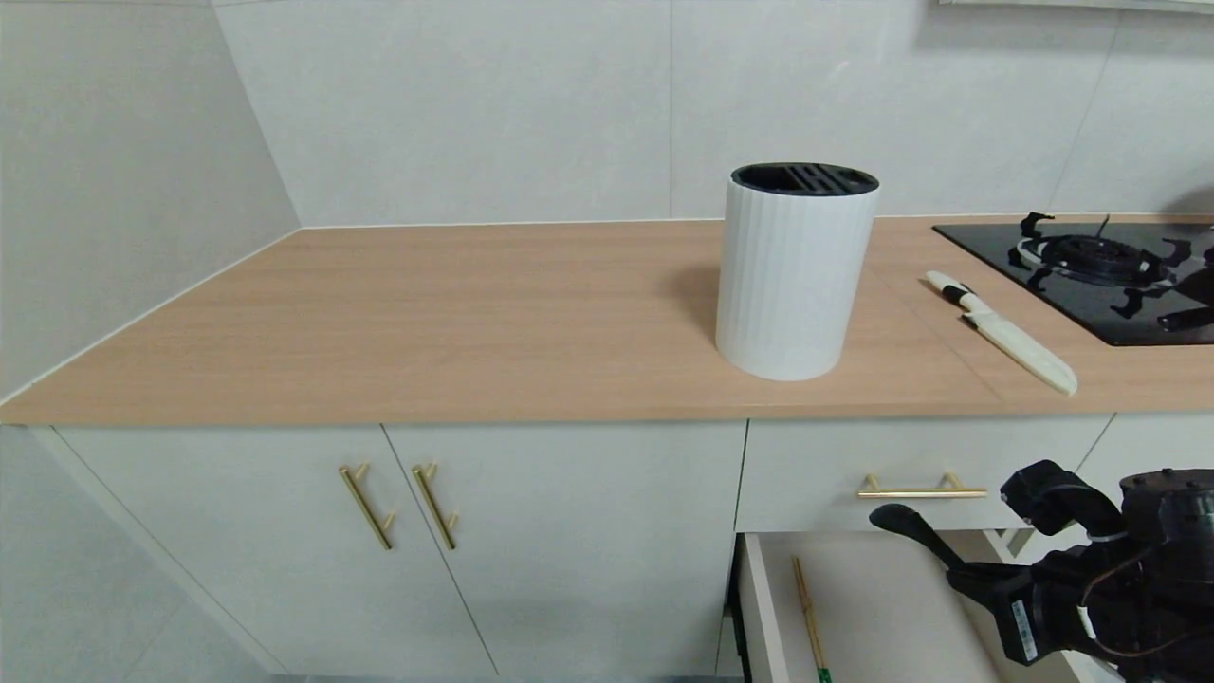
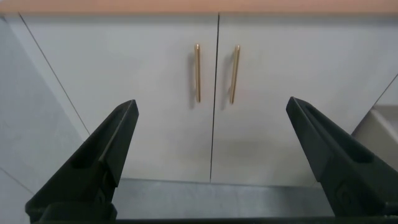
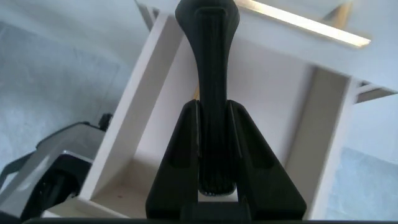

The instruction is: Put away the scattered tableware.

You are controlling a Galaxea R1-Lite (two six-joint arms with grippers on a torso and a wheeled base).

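My right gripper point(image 1: 963, 574) hangs over the open drawer point(image 1: 754, 588) below the counter, shut on a black-handled utensil point(image 1: 906, 526). In the right wrist view the gripper point(image 3: 212, 111) clamps the ribbed black handle point(image 3: 208, 37) above the drawer's pale wall point(image 3: 143, 112); the utensil's working end points away from the gripper. A pair of chopsticks point(image 1: 808, 607) lies inside the drawer. A white knife point(image 1: 1005, 332) with a black band rests on the counter to the right of the white ribbed knife block point(image 1: 795, 270). My left gripper point(image 2: 211, 104) is open, empty, low in front of the cabinet doors.
The wooden counter point(image 1: 474, 313) runs along a tiled wall. A black gas stove point(image 1: 1100, 270) sits at the far right. Two gold door handles point(image 2: 198, 71) are on the lower cabinet, and a gold drawer handle point(image 1: 920, 491) is just above the open drawer.
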